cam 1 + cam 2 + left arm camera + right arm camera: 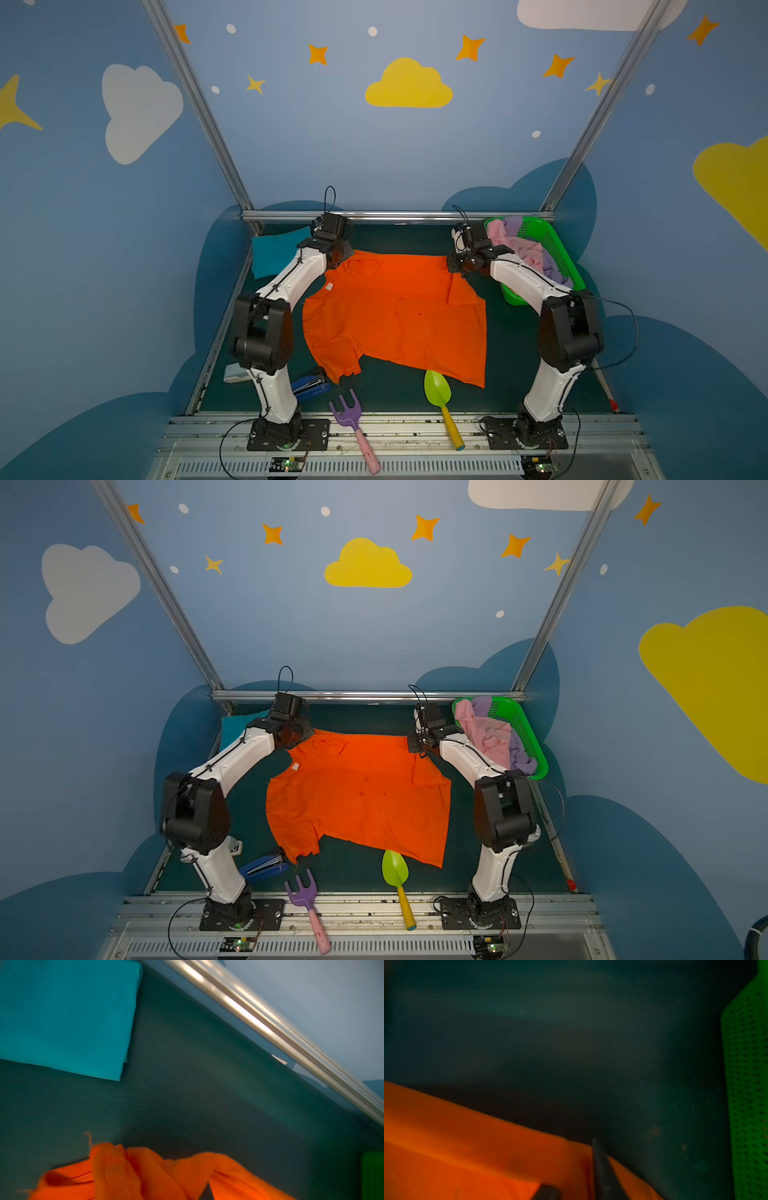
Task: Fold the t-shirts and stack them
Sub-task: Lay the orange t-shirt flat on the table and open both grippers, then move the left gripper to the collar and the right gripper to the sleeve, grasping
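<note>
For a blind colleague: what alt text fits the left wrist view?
A bunched orange shirt is held up nearest the camera over a dark green table. A folded teal shirt lies apart from it; a metal rail borders the table.

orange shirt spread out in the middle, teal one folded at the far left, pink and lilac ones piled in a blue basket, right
Not quite: the basket is green, not blue, as both top views show. The orange shirt, teal shirt, pink shirt and lilac shirt are as you say.
</note>
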